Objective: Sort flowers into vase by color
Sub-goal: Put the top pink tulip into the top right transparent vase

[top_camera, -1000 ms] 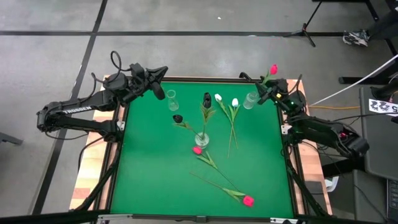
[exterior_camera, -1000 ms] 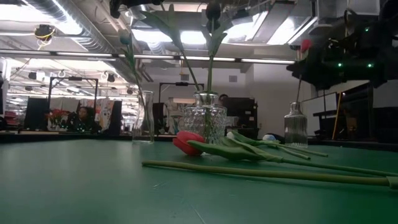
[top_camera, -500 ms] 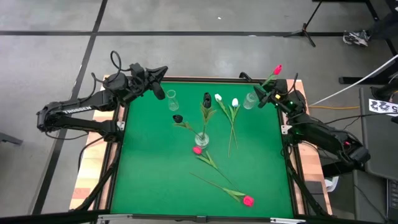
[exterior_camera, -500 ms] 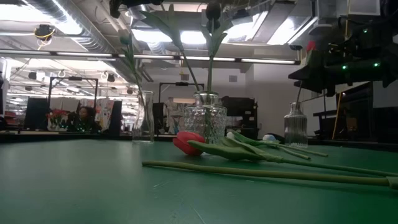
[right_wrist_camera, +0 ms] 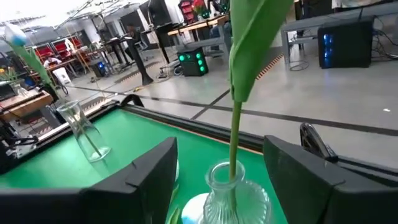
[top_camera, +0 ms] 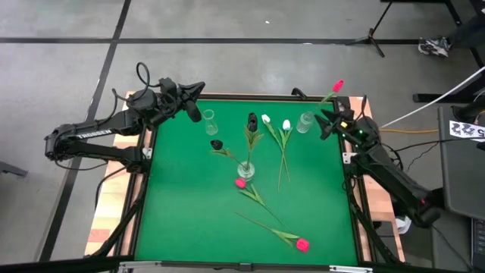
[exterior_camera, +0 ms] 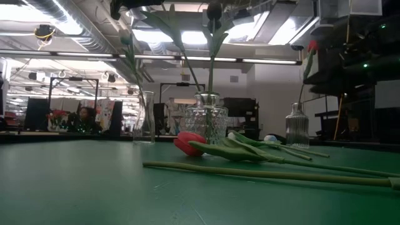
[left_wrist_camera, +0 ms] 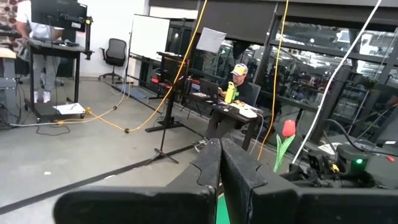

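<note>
A pink tulip [top_camera: 337,85] stands with its stem in the small glass vase [top_camera: 305,121] at the table's far right. In the right wrist view my right gripper [right_wrist_camera: 227,186] is open, one finger on each side of that vase's neck [right_wrist_camera: 231,180], touching nothing. The middle vase [top_camera: 246,170] holds two black tulips [top_camera: 252,118]. A third vase [top_camera: 209,121] stands at the far left. Two white tulips [top_camera: 276,123] and two pink tulips [top_camera: 240,183] lie flat on the mat. My left gripper [top_camera: 195,112] is shut and hovers at the far left corner.
The green mat has a raised dark rim [top_camera: 342,163]. The lying stems stretch from the mat's middle toward the near right corner, where a pink head [top_camera: 302,244] rests. Bare mat [top_camera: 182,205] lies on the left and near sides. People sit at desks in the room beyond.
My right gripper has shifted only a little and is still at the far-right vase, its arm stretching out along the right edge. The pink tulip has stayed standing in that vase, its head leaning a little more to the right.
</note>
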